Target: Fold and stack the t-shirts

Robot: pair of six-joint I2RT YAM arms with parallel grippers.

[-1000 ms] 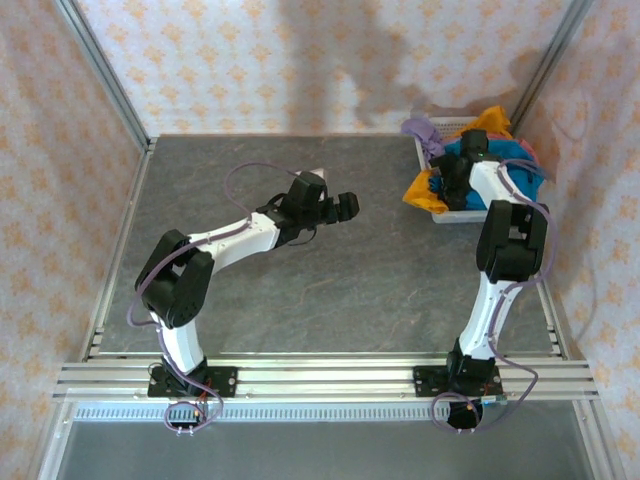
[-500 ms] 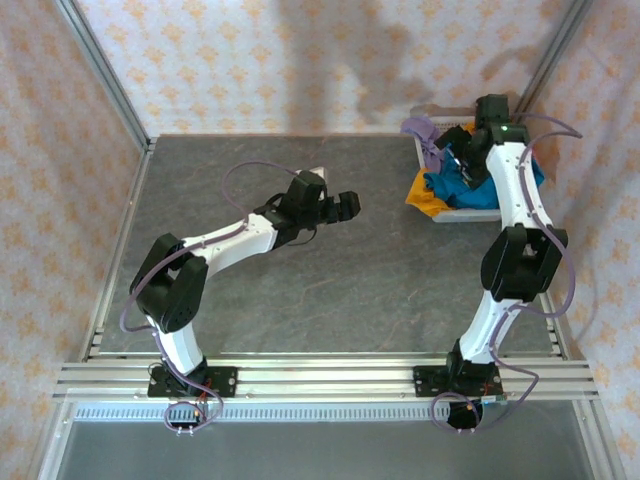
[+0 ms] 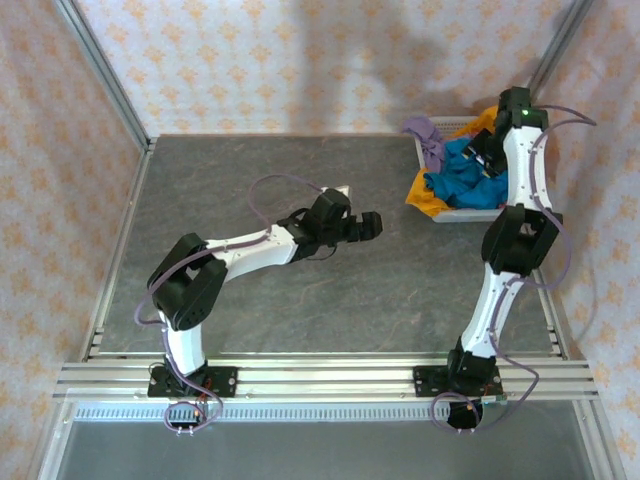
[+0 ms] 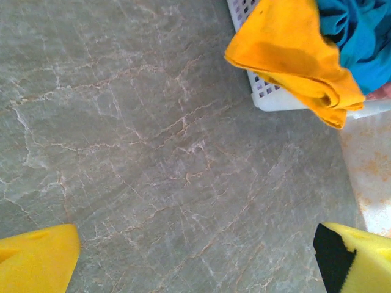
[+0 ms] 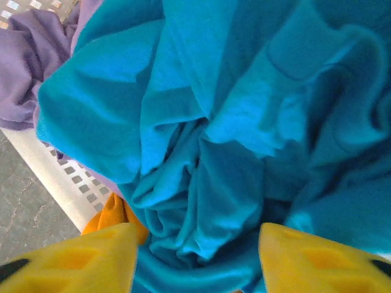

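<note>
Several t-shirts lie heaped in a white basket (image 3: 462, 214) at the table's back right. The teal-blue t-shirt (image 3: 462, 175) (image 5: 214, 122) is on top, a lavender one (image 3: 425, 135) (image 5: 30, 73) hangs over the far left rim, and an orange-yellow one (image 3: 425, 195) (image 4: 287, 49) spills over the near left corner. My right gripper (image 3: 482, 150) (image 5: 198, 256) hovers above the teal cloth. Its yellow fingers (image 5: 79, 259) stand half-closed with nothing between them. My left gripper (image 3: 374, 225) (image 4: 195, 259) hovers wide open over bare table, left of the basket.
The basket's perforated wall (image 4: 272, 97) (image 5: 55, 165) stands close to the right wall and back corner post (image 3: 555, 50). A sliver of dusty red cloth (image 4: 382, 91) shows at the basket's near edge. Grey marbled tabletop (image 3: 300, 300) stretches left and forward.
My right arm swung back over the basket, dropped its gripper into the teal shirt, and its jaws have narrowed. My left arm reached further right toward the basket.
</note>
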